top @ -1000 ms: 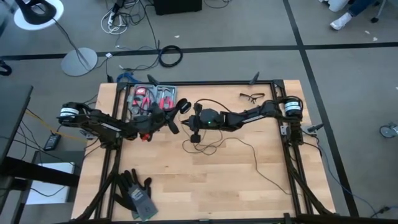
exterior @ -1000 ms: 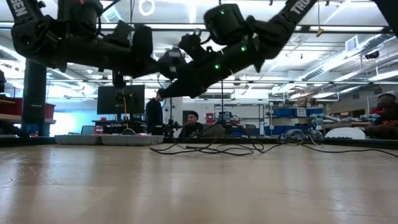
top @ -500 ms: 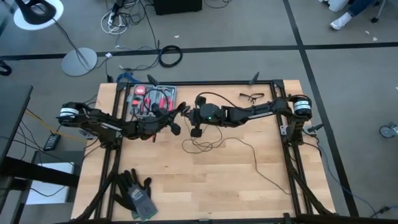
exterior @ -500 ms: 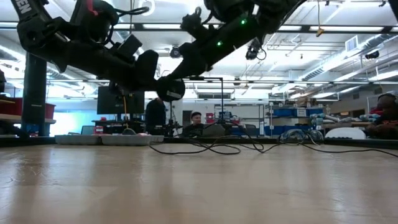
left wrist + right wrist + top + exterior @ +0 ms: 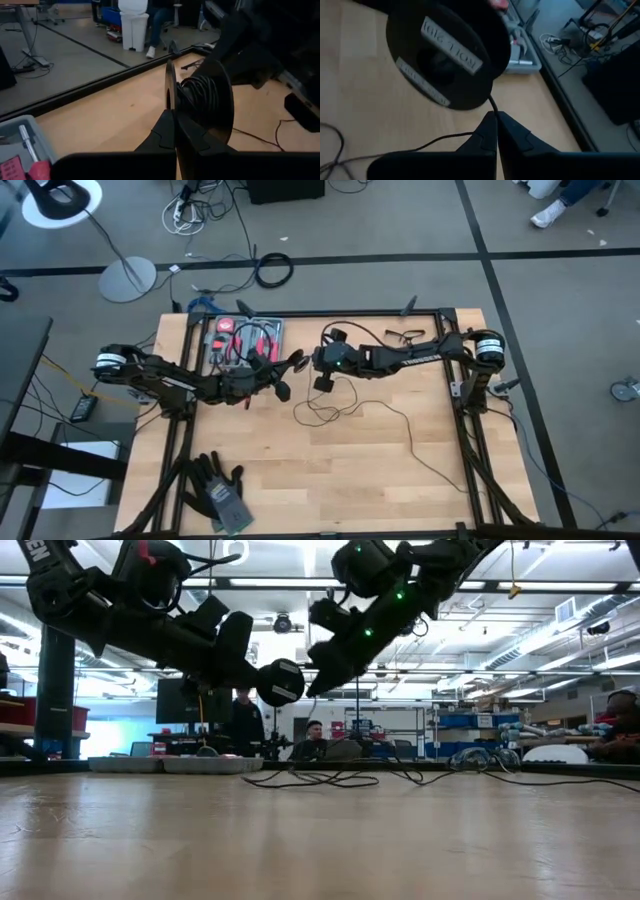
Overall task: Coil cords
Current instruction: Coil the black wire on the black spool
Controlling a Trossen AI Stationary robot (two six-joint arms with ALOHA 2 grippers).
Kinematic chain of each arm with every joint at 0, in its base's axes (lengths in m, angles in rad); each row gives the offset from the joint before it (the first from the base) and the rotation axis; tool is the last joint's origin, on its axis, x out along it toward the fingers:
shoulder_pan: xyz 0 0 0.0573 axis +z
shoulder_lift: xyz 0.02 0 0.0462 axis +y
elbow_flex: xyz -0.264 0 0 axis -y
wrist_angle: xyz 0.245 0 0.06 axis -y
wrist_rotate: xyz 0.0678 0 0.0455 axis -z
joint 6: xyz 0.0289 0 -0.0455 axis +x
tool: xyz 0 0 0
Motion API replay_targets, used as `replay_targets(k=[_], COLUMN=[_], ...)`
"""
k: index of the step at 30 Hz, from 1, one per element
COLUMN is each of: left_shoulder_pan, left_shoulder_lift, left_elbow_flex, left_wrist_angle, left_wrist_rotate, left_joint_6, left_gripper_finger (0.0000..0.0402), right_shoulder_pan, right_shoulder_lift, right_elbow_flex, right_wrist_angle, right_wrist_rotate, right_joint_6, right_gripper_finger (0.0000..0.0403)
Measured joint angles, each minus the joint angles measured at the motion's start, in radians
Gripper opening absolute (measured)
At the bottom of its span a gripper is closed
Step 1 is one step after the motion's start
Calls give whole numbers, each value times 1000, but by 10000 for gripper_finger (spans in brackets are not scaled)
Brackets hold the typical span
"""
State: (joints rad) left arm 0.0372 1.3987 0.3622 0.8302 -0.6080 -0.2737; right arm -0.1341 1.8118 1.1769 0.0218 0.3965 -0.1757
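A black spool (image 5: 200,95) with two round flanges carries wound thin black cord; its labelled flange (image 5: 445,55) faces the right wrist view. My left gripper (image 5: 283,370) is shut on the spool above the table's middle. My right gripper (image 5: 320,368) is just right of the spool, shut on the thin black cord (image 5: 491,102) that leads off it. The rest of the cord (image 5: 335,412) lies in loose loops on the table and trails toward the near right (image 5: 440,470). In the low view the spool (image 5: 281,682) hangs well above the table. My left gripper pinches the rim of one spool flange (image 5: 168,95) between its two fingers, which come level from the table's left. The spool is lifted clear, its axis about level. My right gripper pinches the single thin cord (image 5: 492,109) between its fingertips, close below the spool. The cord runs up to the spool and trails slack to the table (image 5: 440,140).
A grey tool tray (image 5: 240,340) with red-handled tools stands at the far left. Glasses (image 5: 405,335) lie at the far edge, dark gloves (image 5: 220,492) at the near left. The near half of the wooden table (image 5: 340,490) holds only the gloves and the trailing cord.
My right gripper has gone up and toward the far edge beside the spool, keeping the cord, then come down a little. My left gripper has lowered the spool and shifted it slightly right. The loose loops on the table have shifted a little.
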Motion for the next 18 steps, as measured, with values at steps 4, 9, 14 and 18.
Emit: replay_targets(k=[4, 9, 14, 18], left_shoulder_pan=[1, 1, 1, 0], left_shoulder_lift=[0, 1, -1, -1], left_elbow_flex=[0, 0, 0, -1], left_wrist_angle=[20, 66, 107, 121], left_wrist_rotate=[25, 31, -7, -36], left_joint_6=[0, -20, -20, -19], left_gripper_finger=[0, 0, 0, 0], right_shoulder_pan=[0, 2, 5, 10], right_shoulder_lift=[0, 0, -1, -14], right_elbow_flex=[-36, -83, -163, -251], right_wrist_angle=[22, 69, 160, 249], right_wrist_rotate=[-2, -86, -160, -210], right_joint_6=[24, 74, 105, 141], right_gripper_finger=[5, 19, 35, 44])
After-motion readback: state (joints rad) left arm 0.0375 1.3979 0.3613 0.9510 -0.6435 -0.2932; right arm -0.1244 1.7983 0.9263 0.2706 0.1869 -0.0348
